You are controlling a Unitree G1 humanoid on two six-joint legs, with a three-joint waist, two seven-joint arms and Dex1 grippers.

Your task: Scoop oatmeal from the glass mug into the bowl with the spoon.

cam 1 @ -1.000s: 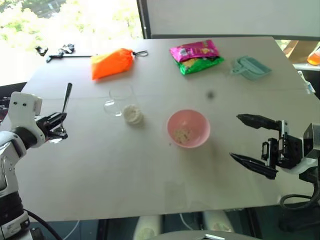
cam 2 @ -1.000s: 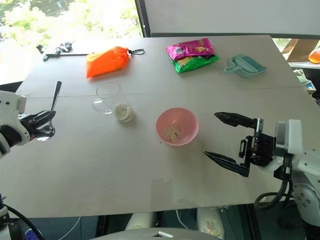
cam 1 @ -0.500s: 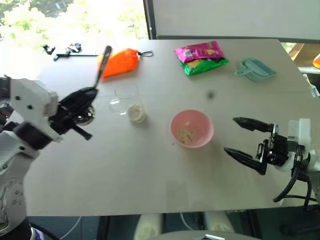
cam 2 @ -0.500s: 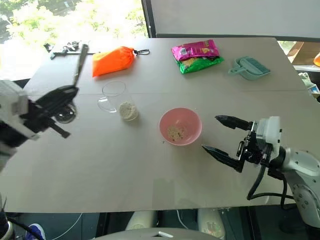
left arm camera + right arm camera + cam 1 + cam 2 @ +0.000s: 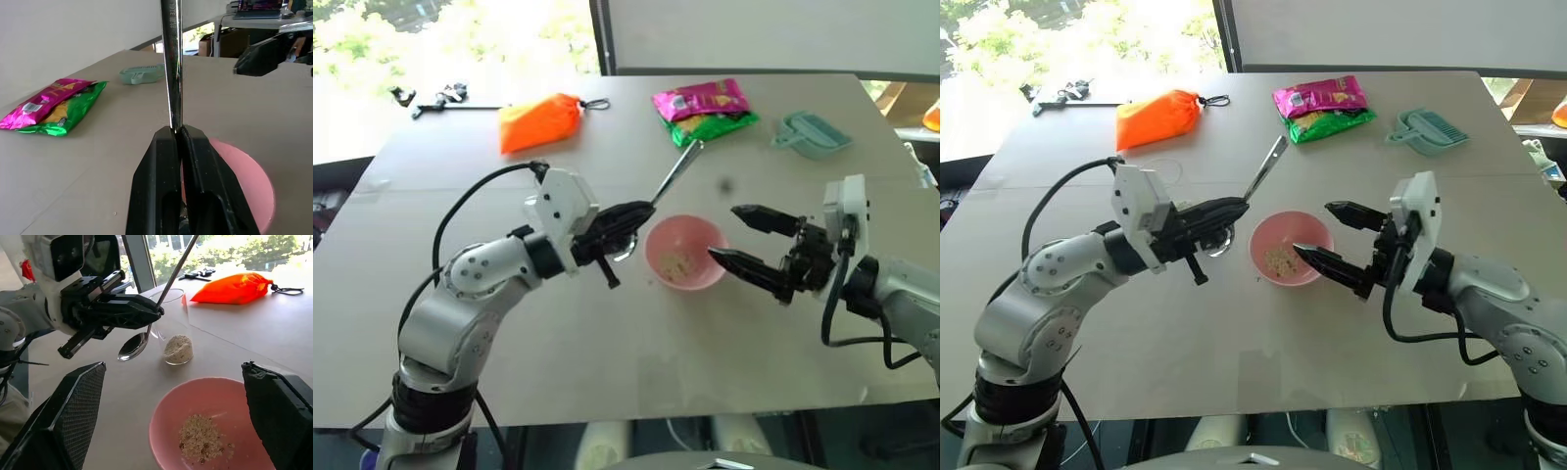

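Left pincer (image 5: 641, 209) is clenched on the spoon (image 5: 674, 177) beside the bowl (image 5: 683, 254). Right pincer (image 5: 724, 235) hangs released just beyond the bowl's other side.

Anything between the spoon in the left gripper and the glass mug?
Nothing visible. The left gripper holds the spoon in the air beside the glass mug, spoon bowl hanging low, with only open air between them. The pink bowl sits nearer the right gripper.

Pink bowl (image 5: 684, 253), beige oatmeal (image 5: 201, 437), silver spoon (image 5: 674, 178), orange pouch (image 5: 538, 122)
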